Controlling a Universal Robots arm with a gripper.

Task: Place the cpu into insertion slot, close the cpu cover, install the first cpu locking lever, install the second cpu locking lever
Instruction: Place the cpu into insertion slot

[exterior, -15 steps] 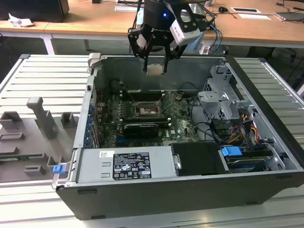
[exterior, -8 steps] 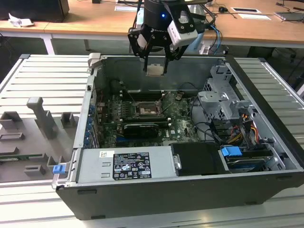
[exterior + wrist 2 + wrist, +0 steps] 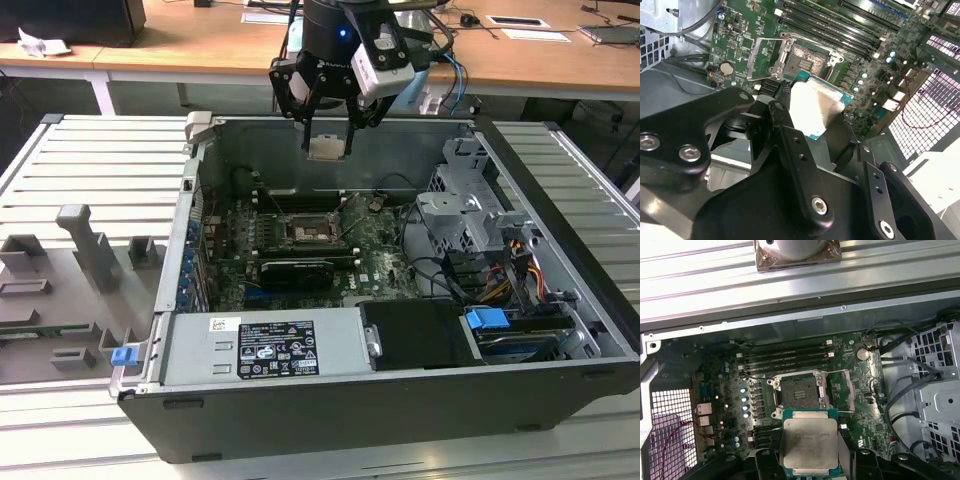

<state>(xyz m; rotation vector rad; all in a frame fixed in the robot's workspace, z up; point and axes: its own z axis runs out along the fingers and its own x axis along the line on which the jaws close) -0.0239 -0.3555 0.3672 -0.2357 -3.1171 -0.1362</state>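
Note:
My gripper (image 3: 328, 135) hangs above the open computer case, shut on the cpu (image 3: 328, 148), a flat silver-grey square chip held by its edges. In both wrist views the cpu (image 3: 809, 442) (image 3: 815, 107) sits between the black fingers (image 3: 781, 111), well above the motherboard. The insertion slot (image 3: 305, 232) (image 3: 799, 391) (image 3: 806, 57) lies bare below, near the board's middle. The cpu cover (image 3: 842, 390) (image 3: 761, 59) stands swung open beside the slot. A thin locking lever (image 3: 756, 377) sticks out from the socket's other side.
Memory slots (image 3: 785, 357) run beside the socket. A grey drive cage (image 3: 470, 205) with cables fills the case on the exterior view's right. A power supply box (image 3: 265, 348) sits along the near wall. Grey fixtures (image 3: 85, 250) stand on the ribbed table at the exterior view's left.

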